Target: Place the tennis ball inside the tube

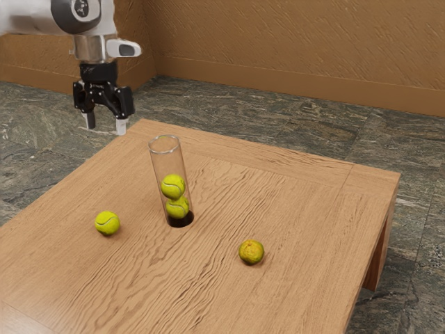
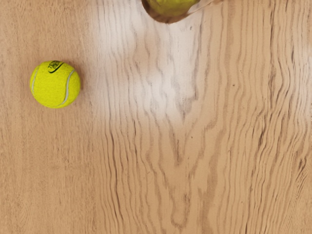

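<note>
Yellow tennis ball [image 1: 108, 223] — seemingly well below fingers [image 1: 121, 126]

Across the top of the exterior view I saw a tan, textured wall [image 1: 292, 42], dark veined floor [image 1: 292, 118] and my wooden desk [image 1: 306, 209].

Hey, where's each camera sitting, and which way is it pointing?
Exterior view: off to the arm's side, looking down across the table; my arm comes in at upper left, with the open gripper.
Wrist view: on the arm's end, by the gripper, facing down at the tabletop.
Shared: the loose tennis ball and the tube, which the wrist view cuts off at its edge.
</note>
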You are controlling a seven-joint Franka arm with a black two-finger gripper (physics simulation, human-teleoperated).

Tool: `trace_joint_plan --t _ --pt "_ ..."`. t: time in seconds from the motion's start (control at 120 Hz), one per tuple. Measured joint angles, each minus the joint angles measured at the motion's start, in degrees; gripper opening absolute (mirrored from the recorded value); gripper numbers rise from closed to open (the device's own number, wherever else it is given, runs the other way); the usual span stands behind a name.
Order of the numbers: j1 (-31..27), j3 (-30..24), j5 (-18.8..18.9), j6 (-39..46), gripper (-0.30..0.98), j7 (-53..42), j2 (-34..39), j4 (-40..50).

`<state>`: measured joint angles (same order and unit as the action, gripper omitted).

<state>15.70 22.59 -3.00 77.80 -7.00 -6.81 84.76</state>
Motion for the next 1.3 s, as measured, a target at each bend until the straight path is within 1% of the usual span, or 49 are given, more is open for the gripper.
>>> trace_joint_plan --t 0.083,0.175,0.233,0.283,0.392,0.475,0.55,0.692,0.817,0.975,1.108,1.3 --pt "-1.6 -2.8 1.5 6.5 0.67 -0.9 2.1 3.7" --pt "-1.7 -3.4 2.5 11.1 0.67 -1.8 2.3 5.4" --pt "-2.4 -3.4 2.8 13.7 0.67 -2.2 2.5 9.5" --pt "-4.4 -3.3 2.8 16.0 0.67 -2.5 2.9 13.7" --pt "-10.8 -2.8 2.2 21.6 0.67 -3.3 2.9 21.4" --pt "-13.7 -2.6 1.2 26.5 0.67 -3.8 0.3 24.4" --pt "-13.4 -2.6 0.3 30.5 0.67 -4.2 -2.5 25.5" --pt "-13.0 -2.6 -0.7 37.4 0.67 -4.9 -5.2 30.4" --pt "-13.0 -2.6 -1.6 43.9 0.67 -5.7 -5.9 35.3" --pt "-13.0 -2.6 -2.3 51.5 0.67 -7.0 -6.6 36.9" --pt "-13.1 -2.6 -3.4 55.2 0.67 -7.8 -7.3 38.6" --pt "-14.0 -2.6 -4.4 58.0 0.67 -8.8 -8.4 39.4"
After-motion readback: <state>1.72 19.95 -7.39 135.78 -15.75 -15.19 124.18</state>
